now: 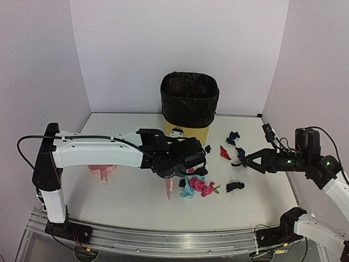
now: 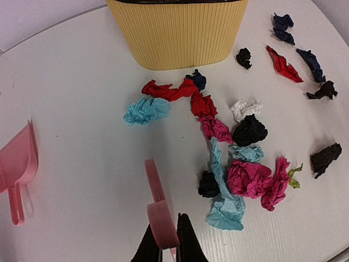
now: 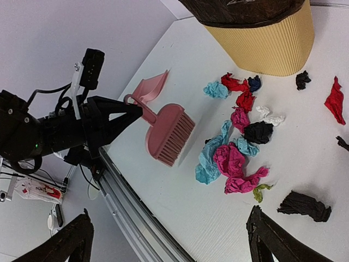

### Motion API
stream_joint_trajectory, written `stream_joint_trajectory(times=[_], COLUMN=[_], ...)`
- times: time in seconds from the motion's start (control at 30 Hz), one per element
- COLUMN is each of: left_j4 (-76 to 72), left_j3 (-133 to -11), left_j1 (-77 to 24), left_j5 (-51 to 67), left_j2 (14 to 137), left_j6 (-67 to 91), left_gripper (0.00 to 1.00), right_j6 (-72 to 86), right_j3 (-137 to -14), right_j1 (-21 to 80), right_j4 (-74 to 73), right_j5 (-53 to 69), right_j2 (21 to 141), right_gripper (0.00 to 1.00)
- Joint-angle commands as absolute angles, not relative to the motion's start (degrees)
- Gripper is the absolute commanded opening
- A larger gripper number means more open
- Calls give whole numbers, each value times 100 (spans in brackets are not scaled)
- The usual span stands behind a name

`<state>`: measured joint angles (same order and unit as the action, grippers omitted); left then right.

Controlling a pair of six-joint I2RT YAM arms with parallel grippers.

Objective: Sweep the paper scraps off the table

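So, the left gripper (image 2: 169,245) has its jaws squeezed nearly together on the handle of a pink brush (image 3: 166,134), with only the handle's thickness between them. The brush hangs in front of the bin (image 1: 189,106), a bit to the bin's left, bristles facing the pile. I can't tell whether the bristles actually touch the table.

The right gripper (image 1: 242,160) has its jaws spread wide and nothing between them. It hovers off to the right of the bin and points back toward it. A couple of dark bits lie close under its tips, though it doesn't seem to touch them.

The paper scraps (image 2: 245,177) are all on the table (image 1: 125,196). Most are bunched in a loose pile just in front of the bin: magenta, light blue, red, black and a white one, several touching each other. One light blue wad sits a little apart on the pile's left side. The others are scattered to the right of the bin: a black one right beside its corner, then a red one, some navy ones and two more black ones further out.

A pink dustpan (image 1: 103,170) lies flat well to the left of the bin, apart from every scrap.

The bin itself is yellow and ribbed with a black bag (image 1: 188,87) lining it, standing at the back of the table. The tabletop is plain white and matte, with a metal rail (image 1: 163,240) along the near edge. White walls (image 1: 180,43) close it in behind the bin and on both sides.
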<state>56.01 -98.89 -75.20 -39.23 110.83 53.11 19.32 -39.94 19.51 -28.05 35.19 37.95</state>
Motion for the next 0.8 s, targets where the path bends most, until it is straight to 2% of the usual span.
stream_joint_trajectory(times=[0.0,0.23,0.37,0.47,0.57,0.77], left_j4=[5355,4116,3428,2661,1920,-839], left_j3=[-9460,-8358,-7939,-7644,-7458,-6391], left_j1=[-7522,-7515,-7323,-6950,-6158,-5795], left_j5=[-4069,-4353,-4533,-4495,-3843,-3182], left_j2=[10021,8785,8576,8735,8868,9032], left_j6=[4204,3109,2480,1434,747,-2471], left_gripper=[0,0,0,0,0,0], right_j6=[1824,1728,1688,1667,1653,1617], right_j3=[-4011,-4030,-4044,-4052,-4052,-4062], right_j1=[1923,1925,1924,1923,1922,1923], right_j4=[-2795,-2795,-2795,-2793,-2797,-2802], right_j5=[3524,3542,3534,3521,3516,3473], right_j2=[3864,3889,3905,3911,3921,3961], right_gripper=[95,95,95,95,95,95])
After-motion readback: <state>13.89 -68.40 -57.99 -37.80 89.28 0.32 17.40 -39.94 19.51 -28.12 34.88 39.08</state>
